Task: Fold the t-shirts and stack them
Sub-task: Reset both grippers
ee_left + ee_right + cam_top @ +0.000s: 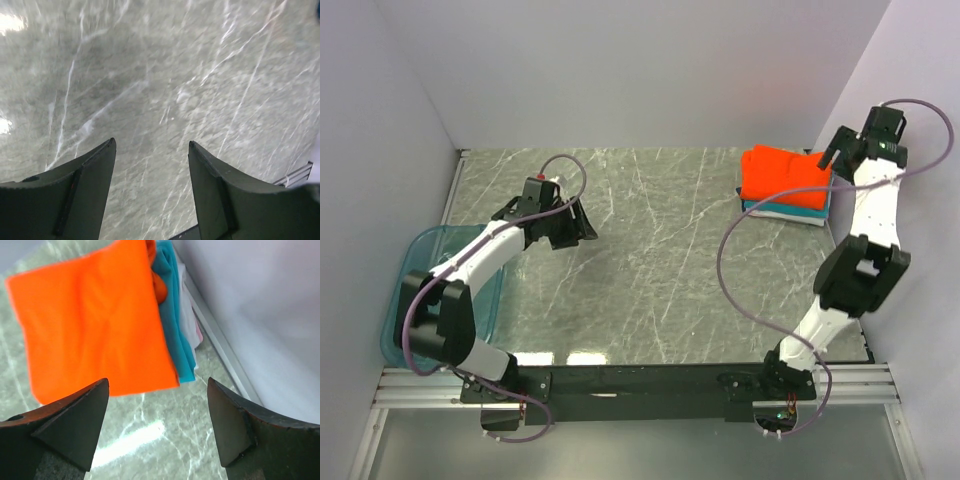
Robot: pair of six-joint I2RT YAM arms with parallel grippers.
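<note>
Orange t-shirt (pixel 785 173): folded, on top of the stack in the far right corner of the tabletop (pixel 660 240). The top view shows mostly a teal t-shirt (pixel 782 208) edge beneath it. The right wrist view adds a white t-shirt (pixel 187 310) and a sliver of pink t-shirt (pixel 199 335) lower down, wall side.

Right pincer (pixel 157 382): jaws apart, empty, hovering just beside the orange t-shirt's edge.

Left pincer (pixel 152 144): jaws apart, empty, over marble, well left of the orange t-shirt.

Bin (pixel 425 240): farther left, seen in the top view only.
</note>
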